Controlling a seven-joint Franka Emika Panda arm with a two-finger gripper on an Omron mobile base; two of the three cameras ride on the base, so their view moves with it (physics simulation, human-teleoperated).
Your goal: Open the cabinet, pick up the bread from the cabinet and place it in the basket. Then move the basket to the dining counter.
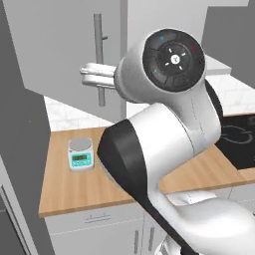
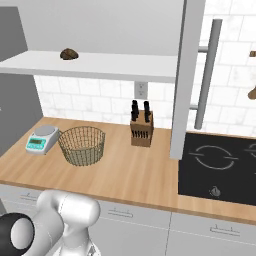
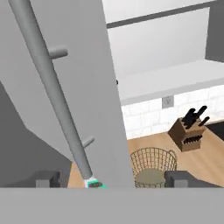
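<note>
Cabinet (image 2: 187,75) door's swung open, and my gripper (image 3: 111,179) sits spread wide with the door's bar handle (image 3: 52,92) beyond the fingers, gripping nothing. Bread (image 2: 69,54) is up on the shelf (image 2: 95,65), with the basket (image 2: 82,145) down on the counter (image 2: 125,172) beside the scale (image 2: 42,138).

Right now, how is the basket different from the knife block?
The basket is round, open brass-coloured wire you can see through; the knife block is solid brown wood and boxy. The basket is empty; the knife block holds dark-handled knives. The basket is wider and lower. Both stand on the wood counter.
</note>
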